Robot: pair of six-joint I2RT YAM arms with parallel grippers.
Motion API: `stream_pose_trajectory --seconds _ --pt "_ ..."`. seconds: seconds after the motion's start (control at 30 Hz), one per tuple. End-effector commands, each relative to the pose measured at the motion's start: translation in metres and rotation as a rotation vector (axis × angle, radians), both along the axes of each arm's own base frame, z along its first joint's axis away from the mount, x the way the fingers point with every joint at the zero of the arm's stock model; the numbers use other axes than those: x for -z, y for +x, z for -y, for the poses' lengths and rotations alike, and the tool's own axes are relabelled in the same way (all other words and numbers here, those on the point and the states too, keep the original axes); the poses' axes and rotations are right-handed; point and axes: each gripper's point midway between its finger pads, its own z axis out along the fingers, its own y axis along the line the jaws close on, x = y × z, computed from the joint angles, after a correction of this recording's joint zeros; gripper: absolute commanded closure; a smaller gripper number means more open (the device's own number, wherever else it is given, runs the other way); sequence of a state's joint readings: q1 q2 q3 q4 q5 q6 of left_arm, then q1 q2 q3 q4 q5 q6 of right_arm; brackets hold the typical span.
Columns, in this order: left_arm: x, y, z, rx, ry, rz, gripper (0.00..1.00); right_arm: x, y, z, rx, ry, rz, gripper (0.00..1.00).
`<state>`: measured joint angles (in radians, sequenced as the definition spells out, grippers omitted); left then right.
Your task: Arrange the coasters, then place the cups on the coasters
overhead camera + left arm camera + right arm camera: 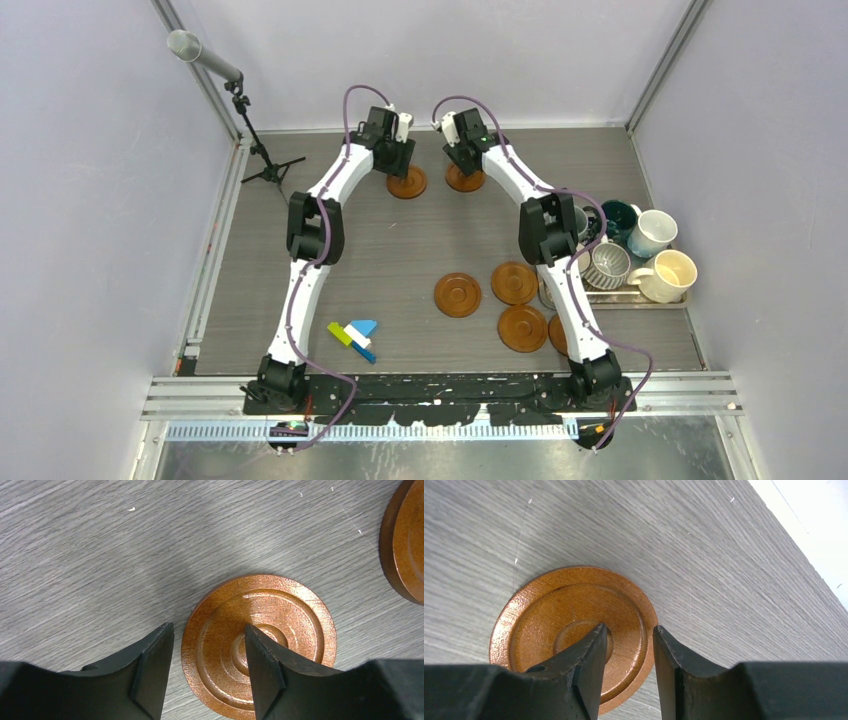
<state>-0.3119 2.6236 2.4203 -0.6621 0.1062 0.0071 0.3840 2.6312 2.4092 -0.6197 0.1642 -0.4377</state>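
Observation:
Two reddish-brown coasters lie flat at the far side of the table, the left coaster (407,183) (280,610) and the right coaster (465,179) (549,605). My left gripper (398,158) (207,626) hangs open over the left coaster's left rim, one finger above its centre. My right gripper (462,155) (630,626) is open astride the right coaster's right rim. Neither grips anything. Three more coasters (457,295) (514,283) (523,328) lie nearer; another (556,335) is partly behind the right arm. The cups, among them a white cup (652,232), a cream cup (673,275), a ribbed cup (608,265) and a dark green cup (618,216), stand at the right.
The cups stand on a steel tray (640,298) by the right wall. Small coloured blocks (355,335) lie near the left arm's base. A microphone on a tripod (262,160) stands at the far left. In the left wrist view the right coaster's edge (405,540) shows at the right.

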Motion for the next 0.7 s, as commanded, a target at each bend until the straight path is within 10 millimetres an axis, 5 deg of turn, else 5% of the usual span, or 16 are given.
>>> stream_pose_trajectory --seconds 0.0,0.67 --pt "0.025 0.004 -0.019 -0.038 0.044 -0.025 0.44 0.039 0.000 0.007 0.026 -0.025 -0.040 0.55" --pt "0.014 0.029 -0.024 -0.067 0.036 0.051 0.37 0.028 0.010 0.000 0.028 0.012 0.008 0.52"
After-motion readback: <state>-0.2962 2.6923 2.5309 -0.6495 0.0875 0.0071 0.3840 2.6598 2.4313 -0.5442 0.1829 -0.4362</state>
